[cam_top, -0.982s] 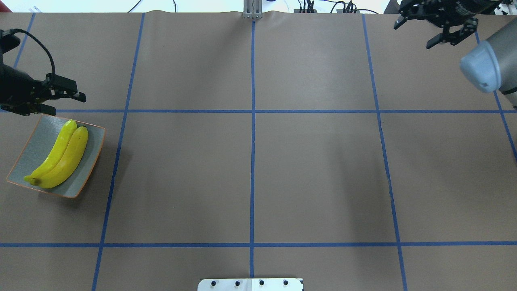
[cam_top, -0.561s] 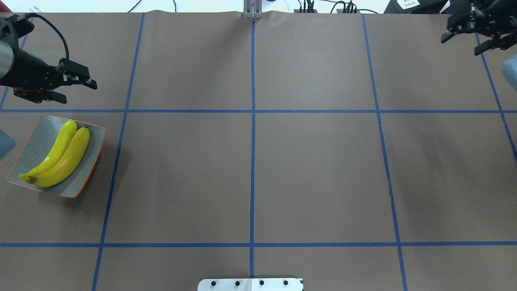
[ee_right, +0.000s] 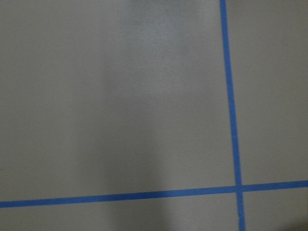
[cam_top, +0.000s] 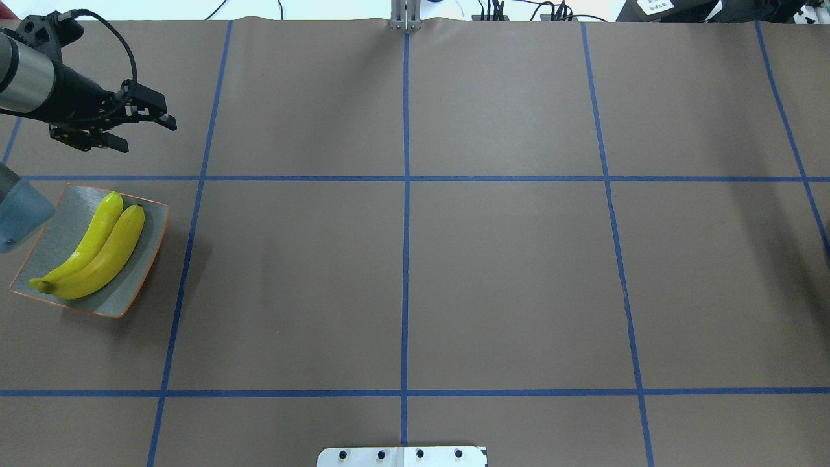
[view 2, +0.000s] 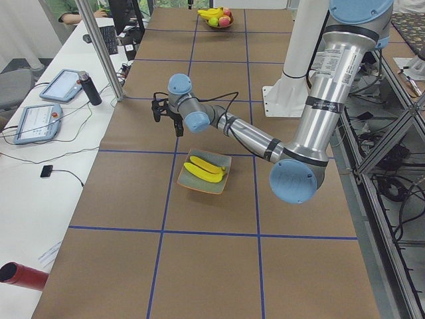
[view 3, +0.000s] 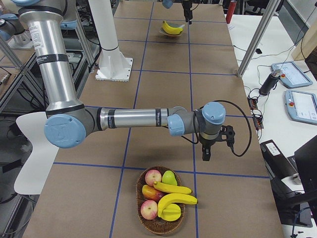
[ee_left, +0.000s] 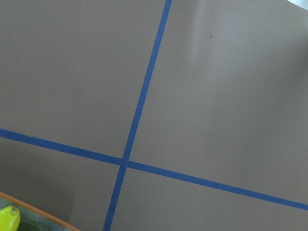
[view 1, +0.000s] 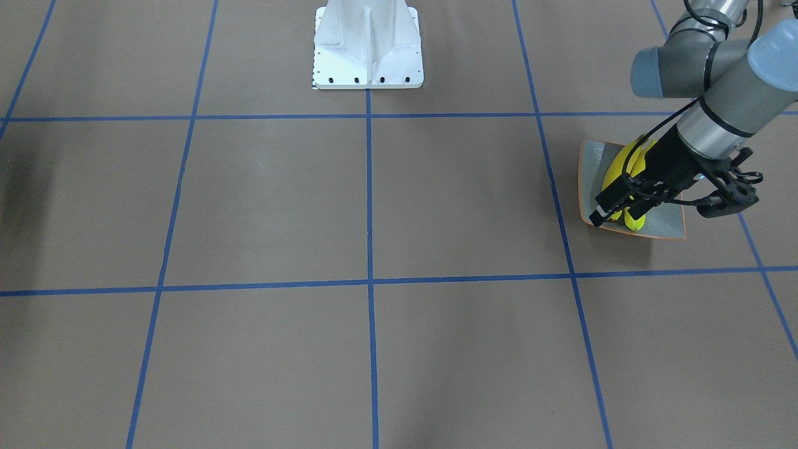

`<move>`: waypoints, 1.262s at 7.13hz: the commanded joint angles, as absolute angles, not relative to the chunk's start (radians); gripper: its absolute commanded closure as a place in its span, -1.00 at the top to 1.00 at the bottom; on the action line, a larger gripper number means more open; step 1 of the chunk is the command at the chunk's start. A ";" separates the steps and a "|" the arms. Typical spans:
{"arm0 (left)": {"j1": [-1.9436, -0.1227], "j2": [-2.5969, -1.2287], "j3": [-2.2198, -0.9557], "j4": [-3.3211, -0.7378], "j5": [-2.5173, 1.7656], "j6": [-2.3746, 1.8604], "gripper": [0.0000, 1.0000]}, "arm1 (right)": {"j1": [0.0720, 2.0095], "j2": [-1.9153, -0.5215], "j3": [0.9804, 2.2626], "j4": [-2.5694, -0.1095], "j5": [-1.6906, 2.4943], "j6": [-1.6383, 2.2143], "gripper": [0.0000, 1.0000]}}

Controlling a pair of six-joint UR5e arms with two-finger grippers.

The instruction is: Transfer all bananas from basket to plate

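Robot-side of left jaws: square speckled grey-blue plate (cam_top: 133, 282), close by.
Plate contents: two yellow bananas (cam_top: 97, 254), side by side, touching.
Left gripper (cam_top: 149, 136): jaws wide, empty, over brown table (cam_top: 506, 259).
Right gripper (view 3: 214, 148): jaws wide, empty.
Near right jaws: round wicker basket (view 3: 141, 220).
Basket contents: two further bananas (view 3: 176, 199) atop apples (view 3: 152, 177).

It was a robotics lab. A long table (cam_top: 506, 259) was covered in brown paper and gridded with blue tape (cam_top: 405, 279). Two industrial arms (view 2: 325, 86) rose from a white pedestal (view 1: 368, 50) bolted to it. Teach pendants (view 2: 58, 85) lay on a white bench along the far side, among aluminium posts (view 2: 99, 46) and loose cables (view 2: 398, 219).
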State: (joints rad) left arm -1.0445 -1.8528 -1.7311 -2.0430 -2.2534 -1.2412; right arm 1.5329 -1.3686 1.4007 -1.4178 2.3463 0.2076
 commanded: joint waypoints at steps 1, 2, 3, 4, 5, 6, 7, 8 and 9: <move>-1.042 -1.871 -1.707 -2.043 -2.253 -1.241 1.00 | 1.585 -1.356 1.289 -1.416 2.233 0.167 0.99; -1.042 -1.871 -1.701 -2.045 -2.253 -1.241 1.00 | 1.583 -1.336 1.229 -1.396 2.145 0.223 0.99; -1.040 -1.873 -1.700 -2.043 -2.253 -1.241 1.00 | 1.585 -1.338 1.166 -1.343 2.145 0.262 0.99; -1.034 -1.876 -1.692 -2.045 -2.253 -1.241 1.00 | 1.583 -1.333 1.134 -1.319 2.145 0.329 0.99; -1.034 -1.887 -1.672 -2.046 -2.253 -1.241 1.00 | 1.583 -1.327 1.128 -1.318 2.148 0.401 0.99; -1.034 -1.890 -1.671 -2.046 -2.253 -1.241 1.00 | 1.580 -1.324 1.102 -1.315 2.152 0.402 0.99; -1.032 -1.890 -1.669 -2.046 -2.253 -1.241 1.00 | 1.577 -1.310 1.074 -1.315 2.154 0.400 0.99; -1.029 -1.890 -1.664 -2.054 -2.253 -1.241 1.00 | 1.575 -1.310 1.053 -1.315 2.155 0.399 0.99; -1.029 -1.888 -1.651 -2.077 -2.252 -1.241 1.00 | 1.572 -1.312 1.042 -1.315 2.154 0.396 0.99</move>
